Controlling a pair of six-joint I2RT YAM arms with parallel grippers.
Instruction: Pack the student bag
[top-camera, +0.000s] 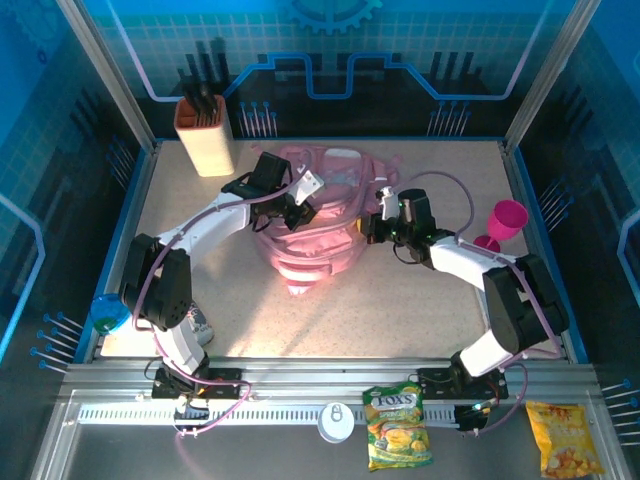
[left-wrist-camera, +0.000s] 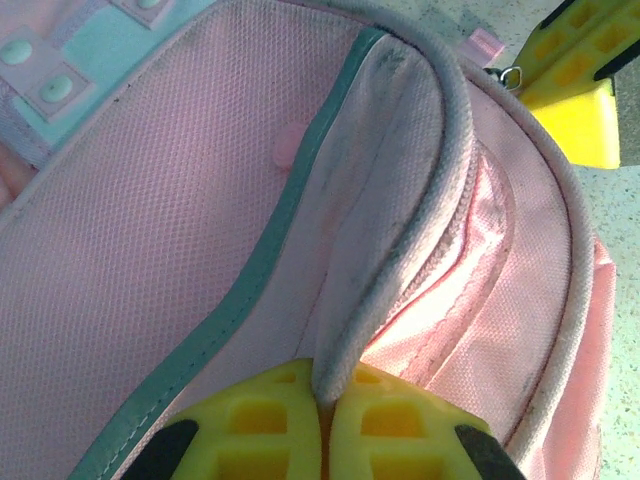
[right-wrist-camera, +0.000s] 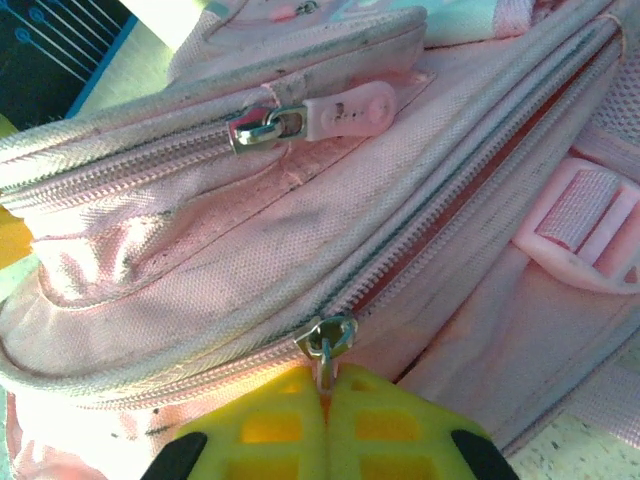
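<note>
Blue panelled walls close in a speckled beige table (top-camera: 400, 310). The student bag (top-camera: 310, 250) lies in its middle, somewhat nearer the far edge, pink and slumped between the two arms. The left gripper (top-camera: 295, 210) sits on the bag's upper left part. In its wrist view the yellow fingers (left-wrist-camera: 270, 420) are pressed together on a piped edge (left-wrist-camera: 400, 230) of the fabric, which rises in a fold from between them. The right gripper (top-camera: 372, 226) meets the bag's right side, its fingers (right-wrist-camera: 390, 420) closed tight on the small metal zip pull (right-wrist-camera: 325, 350) of a long zip (right-wrist-camera: 470, 190); a reddish gap shows along that zip beyond the slider. Higher on the bag a second zip with a pink rubber tab (right-wrist-camera: 345, 110) is done up. A beige holder (top-camera: 205, 140) with dark handles stands by the far left corner and a magenta cup (top-camera: 507, 220) near the right edge. On the dark surface (top-camera: 260, 412) before the near edge lie a green snack packet (top-camera: 397, 428), a yellow packet (top-camera: 565, 450) and a white lid (top-camera: 336, 422).
</note>
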